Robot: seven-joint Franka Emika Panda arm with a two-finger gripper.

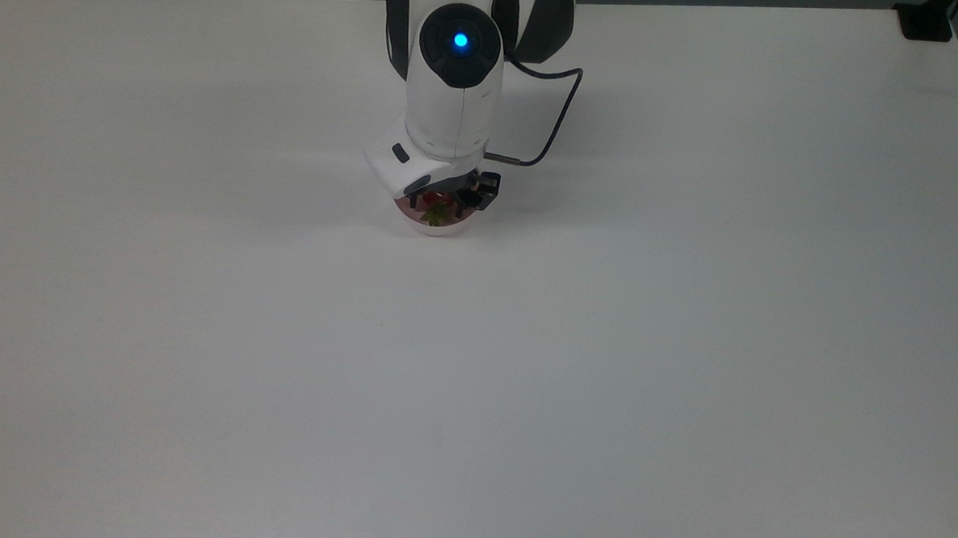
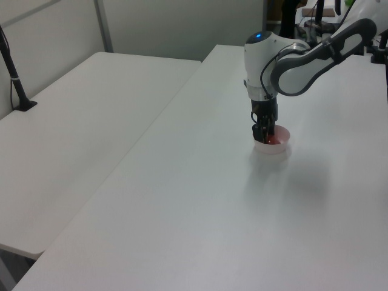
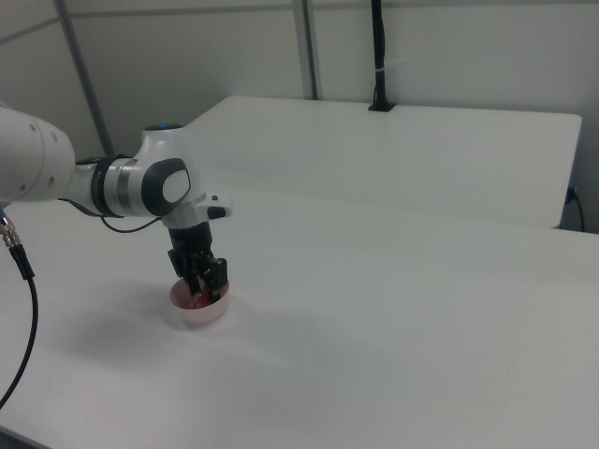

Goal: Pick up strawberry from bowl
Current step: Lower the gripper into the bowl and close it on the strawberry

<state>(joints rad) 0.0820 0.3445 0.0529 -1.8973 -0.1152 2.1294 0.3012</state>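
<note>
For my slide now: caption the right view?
Robot gripper reaching into the pink bowl over the strawberry.

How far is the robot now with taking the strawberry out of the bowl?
Done: the gripper is down inside the bowl, its fingers on either side of the strawberry. In hand: getting a grip; whether the fingers have closed on it cannot be seen. Left: lifting the strawberry clear of the bowl, which it has not yet left.
</note>
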